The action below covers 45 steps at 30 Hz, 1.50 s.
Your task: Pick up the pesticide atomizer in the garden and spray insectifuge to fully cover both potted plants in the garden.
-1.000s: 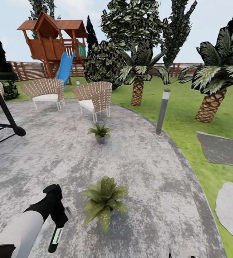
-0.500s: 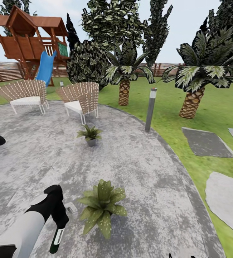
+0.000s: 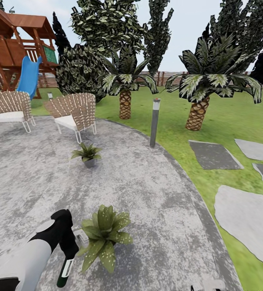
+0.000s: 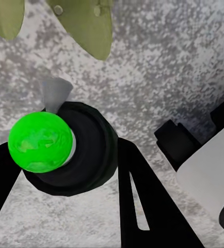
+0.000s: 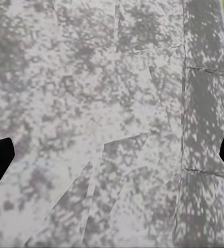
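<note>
While the left gripper (image 3: 68, 258) hangs low beside the near potted plant (image 3: 102, 235), its fingers are closed on the pesticide atomizer (image 3: 64, 273), a slim dark bottle with a pale band that points down toward the paved area (image 3: 147, 194). In the left wrist view the bottle (image 4: 70, 150) shows end-on as a round dark body between two black fingers (image 4: 148, 206), with a bright green ball over its top; a pale cone at its side looks like the nozzle, aimed toward the green leaves (image 4: 89, 26) just ahead.

By its looks the bottle is small, rigid and light, so it should need only moderate squeeze. Its round, smooth wall could twist or slide in a flat two-finger hold, so the mid-body, where the fingers now sit, seems the soundest place to hold it, clear of the nozzle and the top. The leaves look soft and would bend if brushed, so the bottle is better kept just apart from them.

Tiny white specks of insectifuge (image 3: 103, 256) dot the near plant's leaves. The far potted plant (image 3: 86, 153) stands well apart near a woven chair (image 3: 72, 113); whether it is speckled is too small to tell.

The right gripper's (image 5: 112, 155) dark fingertips sit at opposite edges of its wrist view, spread wide over bare paving and holding nothing.
</note>
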Tool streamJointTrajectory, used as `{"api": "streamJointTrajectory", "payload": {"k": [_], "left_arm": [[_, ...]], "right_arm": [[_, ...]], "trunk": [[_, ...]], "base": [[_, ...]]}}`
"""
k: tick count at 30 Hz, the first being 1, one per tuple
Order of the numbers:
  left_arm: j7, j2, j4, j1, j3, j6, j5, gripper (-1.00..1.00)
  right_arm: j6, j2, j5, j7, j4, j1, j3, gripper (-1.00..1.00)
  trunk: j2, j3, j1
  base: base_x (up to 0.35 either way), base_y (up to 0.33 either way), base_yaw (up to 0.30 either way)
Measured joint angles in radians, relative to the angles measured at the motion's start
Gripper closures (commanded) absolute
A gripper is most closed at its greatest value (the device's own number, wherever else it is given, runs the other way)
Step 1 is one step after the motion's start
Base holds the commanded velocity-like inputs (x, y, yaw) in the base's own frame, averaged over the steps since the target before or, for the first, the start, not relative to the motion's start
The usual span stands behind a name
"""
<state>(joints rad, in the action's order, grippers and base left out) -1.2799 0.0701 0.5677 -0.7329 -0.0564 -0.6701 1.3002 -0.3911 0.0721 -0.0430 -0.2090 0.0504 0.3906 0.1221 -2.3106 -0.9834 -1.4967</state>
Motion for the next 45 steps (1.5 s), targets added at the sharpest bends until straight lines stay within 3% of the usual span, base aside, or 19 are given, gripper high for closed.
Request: {"api": "streamJointTrajectory", "payload": {"k": [5, 10, 12, 17, 19, 26, 38, 45], "left_arm": [[0.006, 0.01, 0.0, 0.001, -0.002, 0.001, 0.001, 1.0], [0.006, 0.053, -0.008, 0.004, -0.002, 0.005, 0.0, 1.0], [0.007, 0.047, -0.012, 0.005, -0.005, 0.004, -0.001, 1.0], [0.008, -0.007, -0.01, 0.005, -0.006, 0.001, 0.0, 1.0], [0.008, -0.011, -0.009, 0.005, -0.004, 0.002, 0.0, 1.0], [0.007, 0.005, -0.015, 0.02, -0.005, 0.009, 0.001, 1.0], [0.02, 0.001, -0.01, 0.034, -0.007, 0.005, 0.002, 1.0], [0.086, 0.007, -0.012, 0.071, -0.007, 0.011, 0.003, 1.0]], "right_arm": [[-0.001, 0.0, 0.001, 0.0, -0.001, 0.0, 0.001, -1.0], [0.0, 0.0, 0.001, 0.0, -0.001, 0.0, 0.001, -1.0], [0.0, 0.0, 0.001, 0.0, -0.001, 0.0, 0.001, -1.0], [0.0, 0.0, 0.001, 0.0, -0.001, 0.0, 0.001, -1.0], [0.0, 0.0, 0.001, 0.0, -0.001, 0.0, 0.001, -1.0], [0.0, 0.0, 0.001, 0.0, -0.001, 0.0, 0.001, -1.0], [0.001, -0.002, 0.0, 0.0, 0.0, 0.0, 0.001, -1.0], [0.001, -0.001, 0.0, 0.0, 0.0, 0.0, 0.001, -1.0]], "trunk": [[0.0, 0.0, 0.0], [0.0, 0.0, 0.0], [0.0, 0.0, 0.0], [0.0, 0.0, 0.0], [0.0, 0.0, 0.0], [0.0, 0.0, 0.0], [0.0, 0.0, 0.0], [0.0, 0.0, 0.0]], "base": [[0.0, 0.0, -0.009], [0.0, 0.0, 0.0], [0.0, 0.0, 0.0], [0.0, 0.0, 0.0], [0.0, 0.0, 0.0], [-0.002, 0.0, 0.0], [-0.083, 0.17, -0.139], [-0.001, 0.061, -0.288]]}}
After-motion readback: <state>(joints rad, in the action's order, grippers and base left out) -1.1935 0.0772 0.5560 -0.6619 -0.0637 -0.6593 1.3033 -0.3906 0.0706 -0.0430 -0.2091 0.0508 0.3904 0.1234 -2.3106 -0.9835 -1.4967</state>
